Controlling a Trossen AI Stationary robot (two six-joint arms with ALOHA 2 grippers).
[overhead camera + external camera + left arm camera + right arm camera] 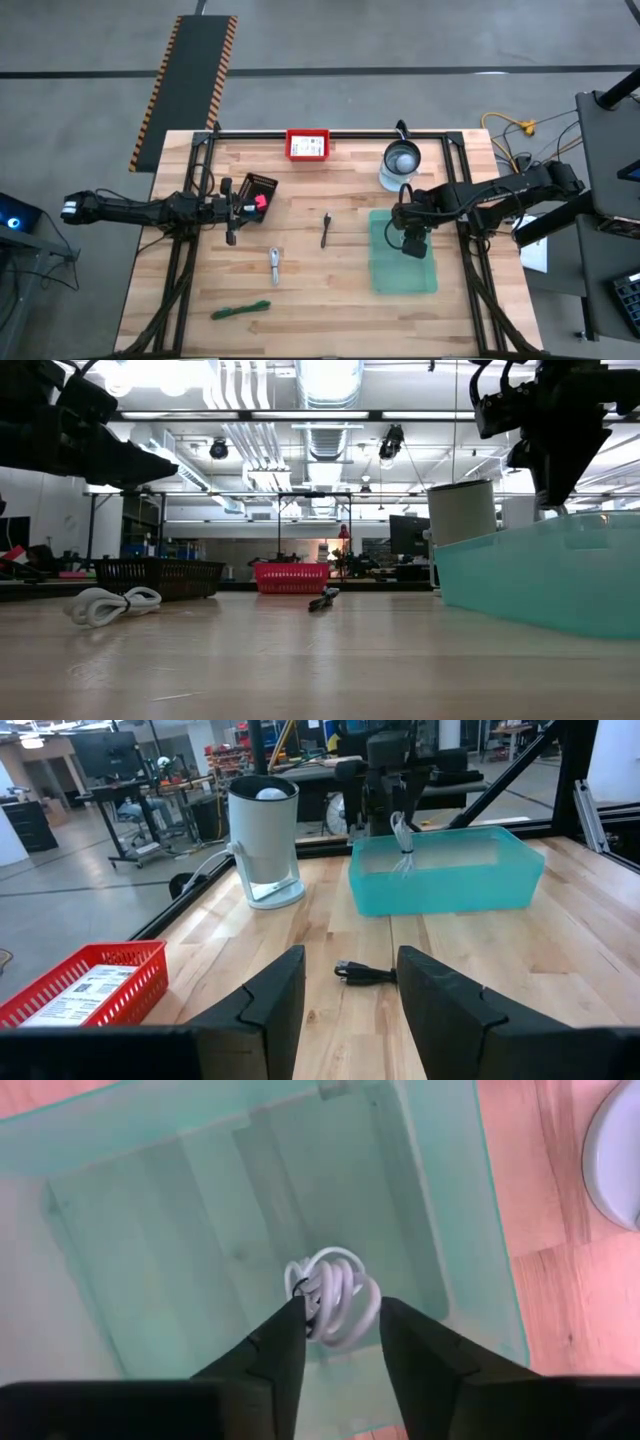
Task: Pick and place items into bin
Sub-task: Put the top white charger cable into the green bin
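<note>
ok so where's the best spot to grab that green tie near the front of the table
Grip the green tie at its middle, coming straight down from above. It lies flat on the table as a long thin strand running nearly left to right, so close the claw across its narrow width.

One teal bin [403,266], one red basket [308,145], one black basket [259,188], two white coiled cables [275,264] [335,1295], one green tie [241,310], one black bundled cable, one white jar [401,160].
</note>
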